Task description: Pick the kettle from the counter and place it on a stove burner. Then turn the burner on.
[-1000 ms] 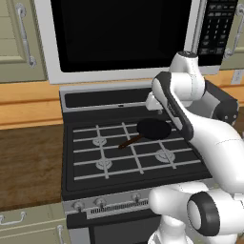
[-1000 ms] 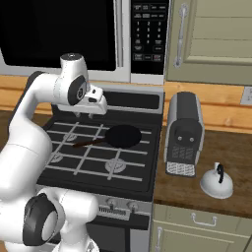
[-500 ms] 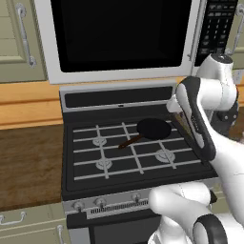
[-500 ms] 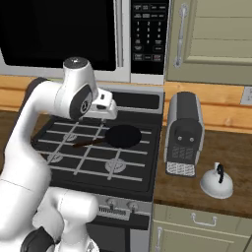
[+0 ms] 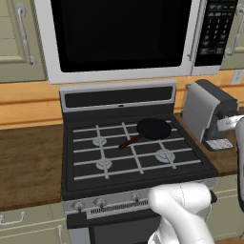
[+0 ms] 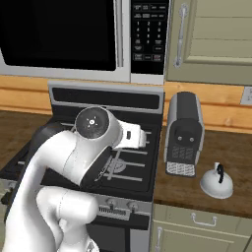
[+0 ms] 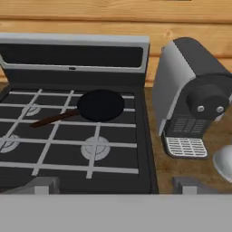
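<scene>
The small white kettle [image 6: 217, 182] with its thin black handle stands on the dark wood counter [image 6: 231, 147], to the right of the stove and in front of the coffee machine. In the hand view just its pale edge [image 7: 224, 161] shows at the right border. My gripper [image 7: 115, 186] is open with nothing between its wide-apart fingertips [image 7: 41, 185]. It hangs above the stove's front right part, well left of the kettle. A free front right burner [image 7: 96, 148] lies just ahead of it. More burners [image 5: 104, 164] show on the stovetop.
A black frying pan [image 7: 100, 105] with a brown handle sits on the back right burner. A grey and black coffee machine [image 6: 184, 133] stands on the counter between stove and kettle. The microwave [image 5: 119, 38] hangs above. Stove knobs [image 5: 100, 202] line the front panel.
The arm has swung from over the stove's middle toward the right, and the hand now points at the stove's right side and the coffee machine. Kettle and pan have not moved.
</scene>
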